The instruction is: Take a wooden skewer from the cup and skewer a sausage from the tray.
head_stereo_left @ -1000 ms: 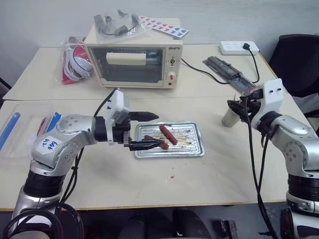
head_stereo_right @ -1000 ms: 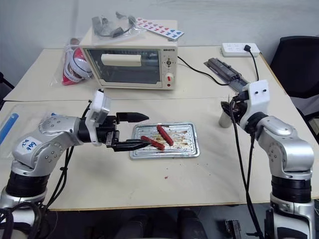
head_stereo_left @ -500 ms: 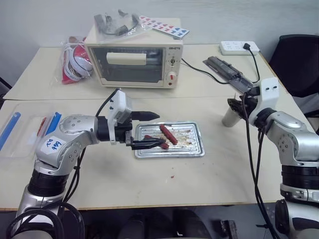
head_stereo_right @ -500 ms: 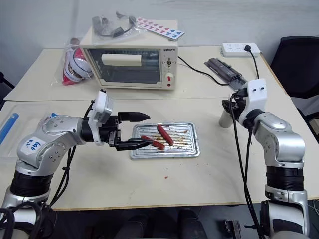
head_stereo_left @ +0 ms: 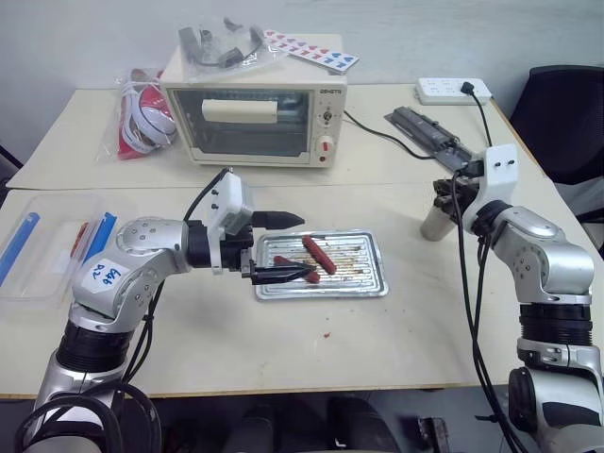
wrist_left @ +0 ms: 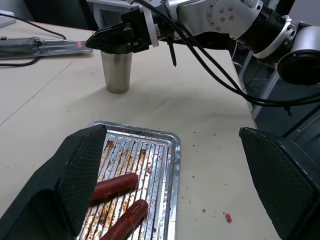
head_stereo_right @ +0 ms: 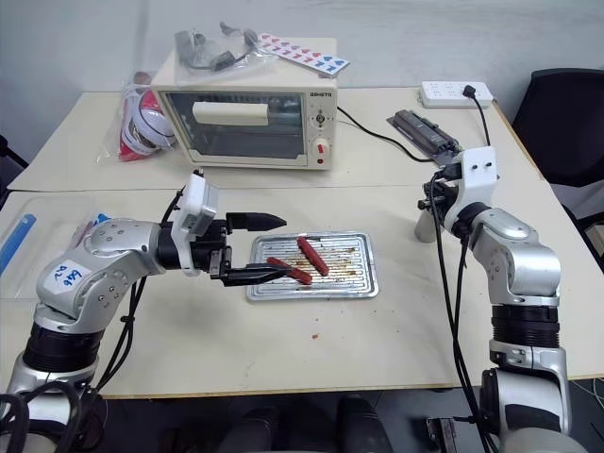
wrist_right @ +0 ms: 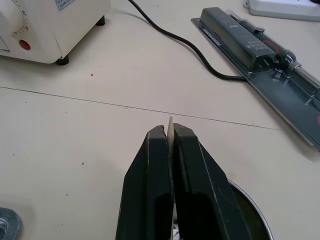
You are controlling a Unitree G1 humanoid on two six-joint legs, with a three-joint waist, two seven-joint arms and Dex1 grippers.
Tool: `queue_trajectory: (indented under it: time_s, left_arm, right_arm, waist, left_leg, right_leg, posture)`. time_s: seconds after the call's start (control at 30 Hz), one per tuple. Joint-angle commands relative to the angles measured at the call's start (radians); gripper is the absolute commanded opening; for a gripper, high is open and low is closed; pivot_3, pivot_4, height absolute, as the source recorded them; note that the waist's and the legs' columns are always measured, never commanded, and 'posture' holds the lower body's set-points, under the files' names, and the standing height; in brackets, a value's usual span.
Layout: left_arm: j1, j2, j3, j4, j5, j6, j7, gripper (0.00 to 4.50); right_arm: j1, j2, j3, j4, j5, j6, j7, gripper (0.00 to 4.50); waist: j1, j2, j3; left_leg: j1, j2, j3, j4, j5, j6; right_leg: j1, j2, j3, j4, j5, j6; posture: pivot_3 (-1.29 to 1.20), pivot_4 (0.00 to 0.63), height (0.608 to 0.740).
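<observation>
At about nine o'clock on the tabletop (head_stereo_left: 283, 368) lay one clear plastic box (head_stereo_left: 38, 250), and just right of it the left pincer (head_stereo_left: 283, 247) hovered with its two black fingers spread wide, one above the other, holding nothing; its lower finger reached over the left edge of the tray. Behind it, toward eleven o'clock, stood one cream toaster oven (head_stereo_left: 253, 113) with a red-and-white bag (head_stereo_left: 142, 118) beside it. At the centre sat the single silver tray (head_stereo_left: 363, 278), ribbed and grease-stained, carrying two sausages: one sausage (head_stereo_left: 318, 254) angled across the ribs and a second sausage (head_stereo_left: 294, 269) close beside it, toward the left pincer. Toward two o'clock stood the one cup (wrist_left: 116, 72), upright and well apart from the tray. The right pincer (wrist_right: 169, 131) hung directly over the cup's mouth, its two fingers pressed together on a wooden skewer (wrist_right: 170, 123), whose pale tip showed just past the fingertips; how many other skewers were in the cup could not be told. Farther back at one o'clock lay one black tool in its plastic-and-card packaging, and one white power strip (head_stereo_left: 451, 90) with a black cord plugged in.
</observation>
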Motion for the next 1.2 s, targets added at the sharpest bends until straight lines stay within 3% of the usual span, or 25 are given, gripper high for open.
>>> queue_trajectory:
  time_s: [0.03,0.33,0.4,0.53,0.73,0.9,1.2]
  left_arm:
    - [-0.015,-0.008,0.008,-0.009,0.006,-0.025,-0.003,4.50]
    - [0.033,-0.027,0.052,-0.017,0.008,-0.036,0.054,4.50]
    - [0.055,-0.049,0.079,-0.029,-0.001,-0.034,0.100,4.50]
    - [0.138,-0.133,0.155,-0.089,-0.028,-0.005,0.259,4.50]
    - [0.165,-0.191,0.133,-0.125,0.004,-0.033,0.336,4.50]
    - [0.145,-0.199,0.097,-0.113,0.019,-0.057,0.323,4.50]
    - [0.117,-0.231,0.024,-0.070,0.060,-0.102,0.316,4.50]
  right_arm:
    - [-0.014,-0.024,0.002,-0.070,-0.028,-0.044,0.006,0.02]
    - [-0.110,-0.098,-0.063,-0.291,0.058,0.142,0.014,0.02]
    - [-0.166,-0.074,-0.118,-0.355,0.147,0.275,-0.021,0.02]
    - [-0.293,0.222,-0.358,-0.454,0.380,0.651,-0.237,0.02]
    - [-0.380,0.580,-0.574,-0.526,0.453,0.909,-0.405,0.02]
    - [-0.383,0.714,-0.653,-0.498,0.525,0.919,-0.527,0.02]
    - [-0.381,0.812,-0.725,-0.446,0.604,0.919,-0.662,0.02]
  waist:
    - [0.000,0.000,0.000]
    - [-0.002,0.000,0.000]
    - [-0.001,0.000,0.000]
    - [-0.008,0.000,0.000]
    - [-0.016,0.000,-0.001]
    - [-0.022,0.001,-0.001]
    - [-0.044,0.001,-0.001]
  left_leg:
    - [0.000,0.000,0.000,0.000,0.000,0.000]
    - [0.000,0.000,0.000,0.000,0.000,0.000]
    - [0.000,0.001,0.000,0.000,0.000,0.000]
    - [0.000,0.001,0.000,0.000,0.000,0.000]
    - [-0.002,0.000,-0.001,0.000,0.001,-0.001]
    - [-0.003,-0.002,-0.001,0.000,0.001,-0.001]
    - [-0.003,-0.003,0.001,-0.002,0.001,-0.001]
  right_leg:
    - [0.000,0.000,0.000,0.000,0.000,0.000]
    - [-0.001,0.000,0.000,0.000,0.000,0.000]
    - [-0.001,0.000,0.000,0.000,0.000,0.000]
    - [-0.001,0.000,0.000,0.001,0.000,0.000]
    - [-0.003,0.000,-0.001,0.003,0.000,0.000]
    - [-0.006,-0.001,-0.001,0.007,0.000,0.000]
    - [-0.012,-0.002,0.000,0.015,0.000,0.000]
  posture:
    - [0.00,0.150,0.740]
    - [0.00,0.150,0.740]
    - [0.00,0.150,0.740]
    - [0.00,0.150,0.740]
    - [0.00,0.150,0.740]
    - [0.00,0.150,0.740]
    - [0.00,0.150,0.740]
